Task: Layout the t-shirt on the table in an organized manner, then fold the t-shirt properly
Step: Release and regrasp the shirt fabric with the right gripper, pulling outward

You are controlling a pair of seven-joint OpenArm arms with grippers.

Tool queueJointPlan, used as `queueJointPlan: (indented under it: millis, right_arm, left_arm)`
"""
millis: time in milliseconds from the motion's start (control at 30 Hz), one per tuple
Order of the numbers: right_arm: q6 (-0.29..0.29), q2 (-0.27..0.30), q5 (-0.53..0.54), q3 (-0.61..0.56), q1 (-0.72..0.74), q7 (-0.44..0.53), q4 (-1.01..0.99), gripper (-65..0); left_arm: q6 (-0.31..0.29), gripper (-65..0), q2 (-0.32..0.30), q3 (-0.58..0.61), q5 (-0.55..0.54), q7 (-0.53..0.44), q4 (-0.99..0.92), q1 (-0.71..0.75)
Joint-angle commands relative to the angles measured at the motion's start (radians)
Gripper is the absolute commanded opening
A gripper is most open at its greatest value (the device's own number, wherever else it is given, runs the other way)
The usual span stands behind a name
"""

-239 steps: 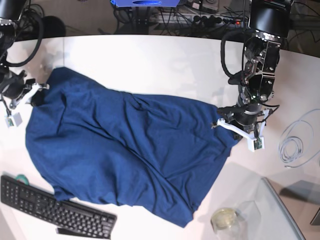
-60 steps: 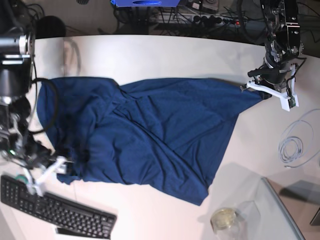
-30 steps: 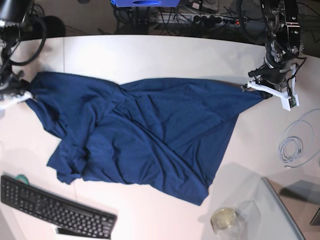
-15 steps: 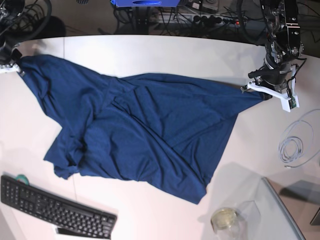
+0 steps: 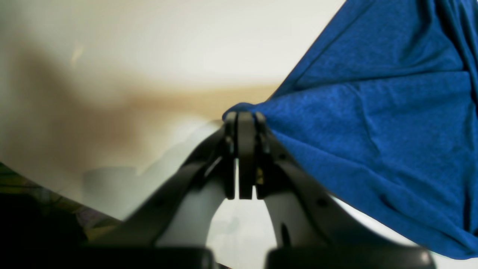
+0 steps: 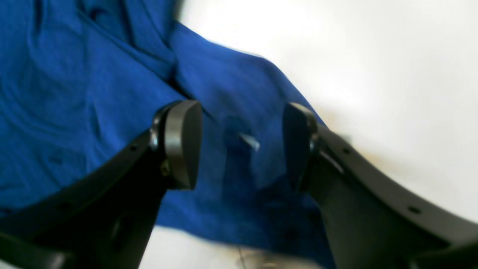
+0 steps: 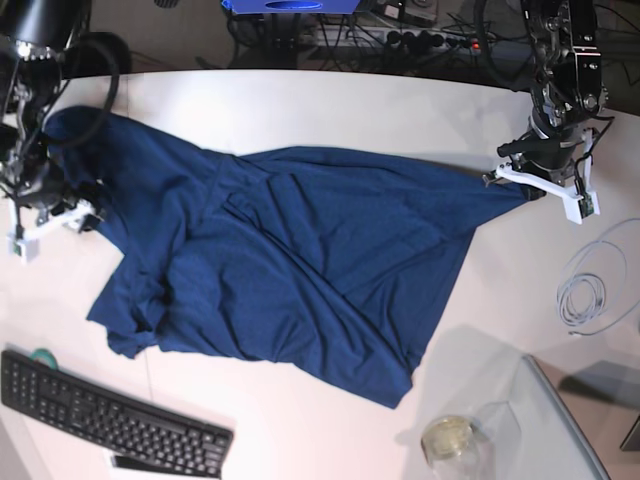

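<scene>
Left wrist view: my left gripper (image 5: 241, 119) is pinched tight on a corner of the t-shirt (image 5: 373, 123); cloth fans out to the right over the white table (image 5: 168, 48).

Right wrist view: my right gripper (image 6: 239, 144) has its jaws spread apart w/ nothing clamped; shirt fabric lies below and between them, pic blurry.

Base view: t-shirt (image 7: 290, 260) is spread wrinkled across the table (image 7: 330, 110), one corner stretched to my left gripper (image 7: 500, 175). My right gripper (image 7: 85, 218) sits at the shirt's opposite edge. Keyboard (image 7: 105, 415) lies near the bottom hem, cable coil (image 7: 595, 285) & a glass jar (image 7: 450, 437) well apart from the cloth.
</scene>
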Motion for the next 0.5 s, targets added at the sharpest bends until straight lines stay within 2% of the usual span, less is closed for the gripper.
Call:
queueJointPlan:
  millis: [0, 167, 200, 233, 267, 300, 333, 400, 467]
  right_arm:
    - [-0.008, 0.037, -0.001, -0.001, 0.032, 0.037, -0.044, -32.3]
    - [-0.008, 0.097, -0.001, -0.072, 0.125, 0.082, -0.301, -32.7]
    - [-0.008, 0.104, -0.001, -0.076, 0.127, 0.082, -0.321, -35.1]
    - [-0.008, 0.107, -0.001, -0.081, 0.125, 0.08, -0.322, -41.3]
    - [-0.008, 0.107, -0.001, -0.078, 0.116, 0.079, -0.321, -48.6]
    - [-0.008, 0.107, 0.0, -0.078, 0.102, 0.082, -0.318, -58.8]
    - [-0.008, 0.107, 0.0, -0.067, 0.09, 0.082, -0.305, -65.0]
    - [-0.008, 0.104, 0.0, -0.009, 0.058, 0.083, -0.276, -63.0]
    - [-0.008, 0.1, 0.0, 0.068, 0.028, 0.082, -0.239, -64.8]
  left_arm:
    - [0.0, -65.0, -0.008, -0.007, 0.008, -0.019, 0.016, 0.001]
    - [0.0, -65.0, -0.008, -0.009, 0.008, -0.019, 0.016, 0.003]
    - [0.0, -65.0, -0.008, -0.009, 0.008, -0.019, 0.016, 0.004]
    - [0.0, -65.0, -0.008, -0.009, 0.008, -0.019, 0.016, 0.004]
    - [0.0, -65.0, -0.008, -0.009, 0.008, -0.019, 0.015, 0.004]
    - [0.0, -65.0, -0.008, -0.009, 0.008, -0.019, 0.015, 0.004]
    - [0.0, -65.0, -0.008, -0.009, 0.008, -0.019, 0.015, 0.004]
    - [0.0, -65.0, -0.008, -0.009, 0.008, -0.019, 0.015, 0.003]
    - [0.0, -65.0, -0.008, -0.009, 0.008, -0.019, 0.015, 0.0]
